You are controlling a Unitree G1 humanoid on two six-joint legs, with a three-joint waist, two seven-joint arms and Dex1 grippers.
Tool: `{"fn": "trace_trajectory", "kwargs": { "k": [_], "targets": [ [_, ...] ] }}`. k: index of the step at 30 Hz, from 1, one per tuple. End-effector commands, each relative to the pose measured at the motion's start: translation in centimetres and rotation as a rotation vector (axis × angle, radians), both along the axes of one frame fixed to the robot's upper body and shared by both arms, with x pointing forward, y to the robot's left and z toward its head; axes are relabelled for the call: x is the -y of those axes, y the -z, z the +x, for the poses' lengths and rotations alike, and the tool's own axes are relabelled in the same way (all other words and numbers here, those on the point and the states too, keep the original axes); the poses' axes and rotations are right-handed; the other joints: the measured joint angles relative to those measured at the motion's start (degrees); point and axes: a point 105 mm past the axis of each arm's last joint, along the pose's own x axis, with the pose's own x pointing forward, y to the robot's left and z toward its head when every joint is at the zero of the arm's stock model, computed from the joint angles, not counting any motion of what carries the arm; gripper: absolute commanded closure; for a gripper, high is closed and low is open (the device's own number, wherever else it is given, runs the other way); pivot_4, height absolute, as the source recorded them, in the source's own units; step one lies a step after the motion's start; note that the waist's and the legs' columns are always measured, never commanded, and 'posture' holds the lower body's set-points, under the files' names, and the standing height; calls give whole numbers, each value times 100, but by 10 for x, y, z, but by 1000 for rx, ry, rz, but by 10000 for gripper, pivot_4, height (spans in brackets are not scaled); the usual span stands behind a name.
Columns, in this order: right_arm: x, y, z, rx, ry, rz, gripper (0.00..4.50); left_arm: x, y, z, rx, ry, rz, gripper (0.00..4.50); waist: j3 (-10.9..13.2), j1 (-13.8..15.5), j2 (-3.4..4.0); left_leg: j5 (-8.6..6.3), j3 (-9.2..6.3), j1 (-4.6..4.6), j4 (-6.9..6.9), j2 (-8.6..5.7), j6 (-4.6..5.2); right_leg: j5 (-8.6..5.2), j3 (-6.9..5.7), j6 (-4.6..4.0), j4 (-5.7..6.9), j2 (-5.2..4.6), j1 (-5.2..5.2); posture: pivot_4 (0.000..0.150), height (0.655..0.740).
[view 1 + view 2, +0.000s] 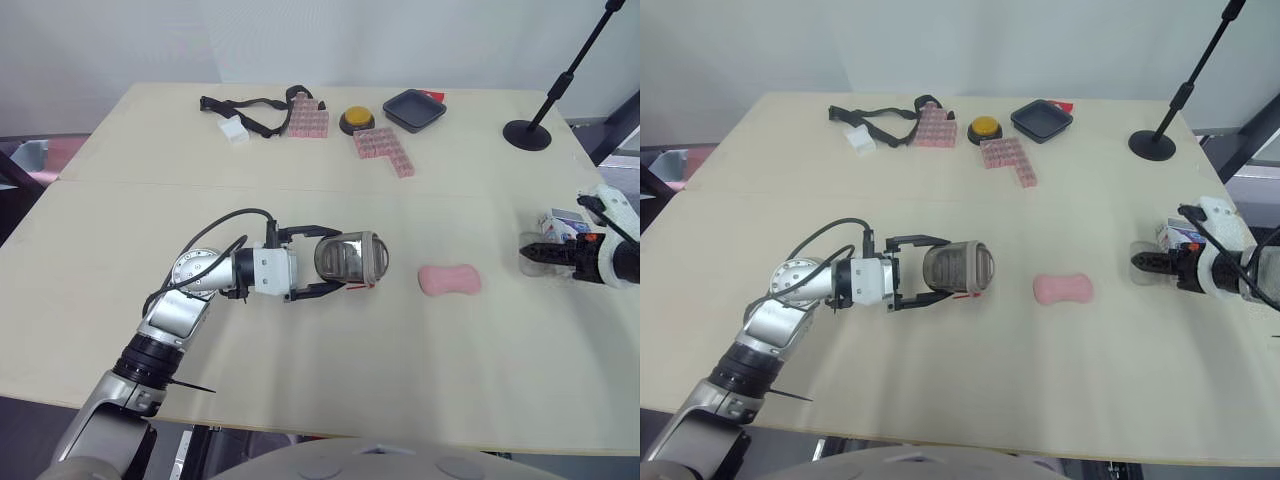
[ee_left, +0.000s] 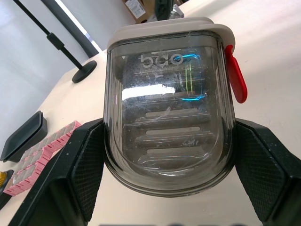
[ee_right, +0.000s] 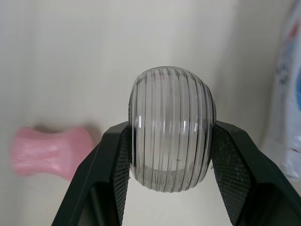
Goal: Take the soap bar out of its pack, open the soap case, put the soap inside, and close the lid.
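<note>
Nearest to me, my left gripper (image 1: 330,260) is closed around the soap case (image 2: 169,117), one black finger pressed against each side. The case is smoky and see-through, with a beige rim and a red latch (image 2: 236,75) at the end pointing away from my wrist. It lies on its side, low over the pale table (image 1: 300,370), with the rim end facing the soap. I cannot tell whether the case is open.

Just beyond that rim, the pink soap bar (image 1: 449,280) lies bare and flat on the table, between my two grippers and touching neither.

Past the soap, my right gripper (image 1: 530,252) grips a clear ribbed rounded piece (image 3: 171,155) between its fingers. The white and blue soap pack (image 1: 562,222) sits just beside that gripper.

Well apart, along the far side of the table, are a black strap (image 1: 250,108), a small white block (image 1: 234,130), two pink block sets (image 1: 384,150), a yellow button (image 1: 356,121), a black tray (image 1: 414,109) and a black stand base (image 1: 527,133).
</note>
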Motion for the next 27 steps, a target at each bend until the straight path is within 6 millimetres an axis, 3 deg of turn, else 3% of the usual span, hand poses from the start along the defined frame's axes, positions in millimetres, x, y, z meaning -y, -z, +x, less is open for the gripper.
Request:
{"fn": "trace_trajectory", "kwargs": {
  "k": [1, 9, 20, 22, 26, 27],
  "targets": [
    [0, -7, 7, 31, 0, -21, 24615, 1, -7, 0, 27, -2, -13, 10408, 0, -10, 0, 0, 0, 1, 1, 0, 0, 0, 2, 0, 2, 1, 0, 1500, 7400],
    [-4, 1, 29, 47, 49, -21, 24615, 0, -6, 1, 27, -18, -17, 10408, -1, -6, 1, 1, 1, 3, 5, 1, -2, 0, 3, 0, 21, 2, 0, 1500, 7400],
    [-9, 7, 34, 27, 39, -5, 24615, 0, -6, 1, 27, -35, -20, 10408, -1, 8, 2, 0, 1, 7, 6, 2, -4, 0, 3, 0, 30, 6, 5, 1500, 7400],
    [-9, 7, 35, 36, 41, -4, 14389, 0, -6, 1, 28, -36, -20, 10408, -1, 6, 2, 0, 1, 11, 6, 2, -5, 0, 3, 0, 30, 6, 6, 1500, 7400],
    [-12, 0, 37, 58, 36, 24, 1660, 0, -6, 1, 28, -36, -17, 10408, -2, 6, 3, 0, 1, 13, 6, 3, -6, 0, 4, 0, 31, 6, 7, 1500, 7400],
    [-13, -1, 38, 61, 35, 28, 395, 0, -6, 1, 27, -35, -17, 10408, -2, 6, 4, 0, 2, 13, 6, 3, -6, 0, 4, 0, 31, 7, 7, 1500, 7400]
  ]
}}
